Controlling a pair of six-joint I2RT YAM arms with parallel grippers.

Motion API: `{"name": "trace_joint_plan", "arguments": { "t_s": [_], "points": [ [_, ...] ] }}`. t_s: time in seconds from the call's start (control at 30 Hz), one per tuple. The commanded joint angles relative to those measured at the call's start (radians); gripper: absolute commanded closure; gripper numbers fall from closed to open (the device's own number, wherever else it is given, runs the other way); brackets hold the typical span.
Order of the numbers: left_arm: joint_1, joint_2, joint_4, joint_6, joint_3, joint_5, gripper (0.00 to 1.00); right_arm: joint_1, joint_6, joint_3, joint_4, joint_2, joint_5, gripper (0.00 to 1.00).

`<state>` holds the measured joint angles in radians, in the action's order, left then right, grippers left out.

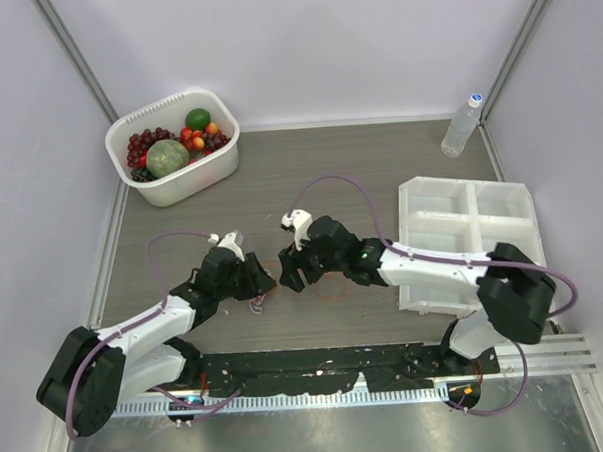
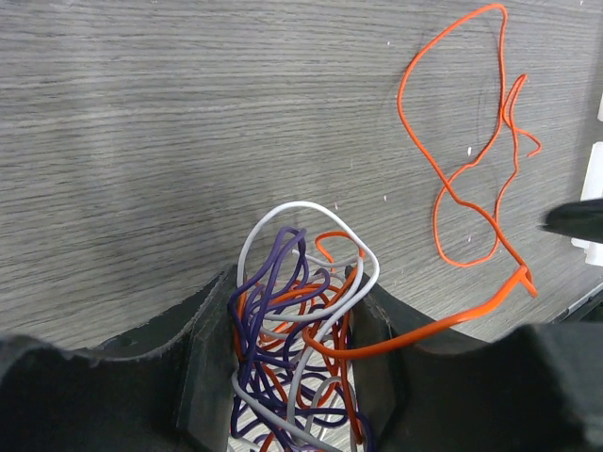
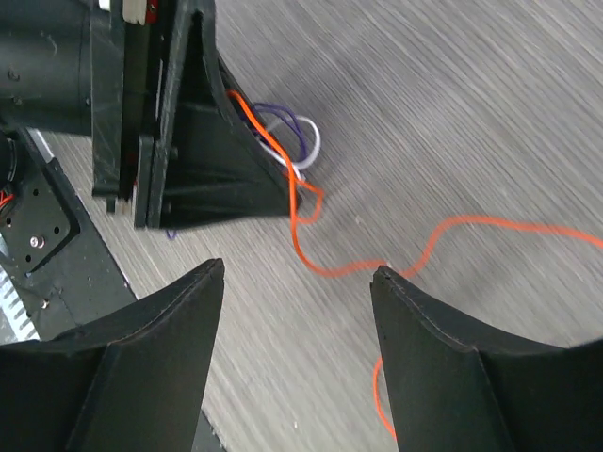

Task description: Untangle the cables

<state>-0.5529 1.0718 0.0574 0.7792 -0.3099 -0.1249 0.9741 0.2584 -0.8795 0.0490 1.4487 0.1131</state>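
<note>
The cables [image 2: 300, 330] form a small tangle of purple, white and orange wires, and my left gripper [image 2: 297, 282] is part open around it, a finger pressing each side. One orange cable [image 2: 468, 179] trails out of the tangle and lies in loose loops on the table to the right. From above, the left gripper [image 1: 260, 285] and the right gripper [image 1: 288, 278] nearly meet at the table's middle. My right gripper [image 3: 298, 269] is open and holds nothing. It hovers over the orange cable [image 3: 452, 226], beside the left gripper's fingers [image 3: 212, 165].
A white tub [image 1: 222, 161] holding fruit stands at the back left. A water bottle [image 1: 462, 124] is upright at the back right. A white compartment tray [image 1: 468, 241] lies on the right, under the right arm.
</note>
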Motion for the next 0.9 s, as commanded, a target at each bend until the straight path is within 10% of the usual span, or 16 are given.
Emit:
{"name": "trace_joint_plan", "arguments": {
  "t_s": [0.0,0.13,0.33,0.53,0.87],
  "points": [
    [0.005,-0.038,0.058,-0.006,0.011,-0.016,0.51,0.005,-0.096,-0.105,-0.136,0.099,0.116,0.31],
    [0.007,-0.044,0.065,-0.006,0.017,-0.018,0.50,0.006,-0.108,-0.150,-0.150,0.173,0.059,0.38],
    [0.005,-0.056,0.074,-0.011,0.023,-0.031,0.45,0.009,-0.050,-0.104,-0.173,0.116,-0.061,0.99],
    [0.005,-0.180,0.098,-0.020,0.071,-0.070,0.11,0.014,0.074,0.036,-0.215,0.001,-0.018,0.99],
    [0.004,-0.685,-0.001,0.009,0.160,0.025,0.26,0.014,0.159,0.097,-0.239,-0.086,0.028,0.99]
  ]
}}
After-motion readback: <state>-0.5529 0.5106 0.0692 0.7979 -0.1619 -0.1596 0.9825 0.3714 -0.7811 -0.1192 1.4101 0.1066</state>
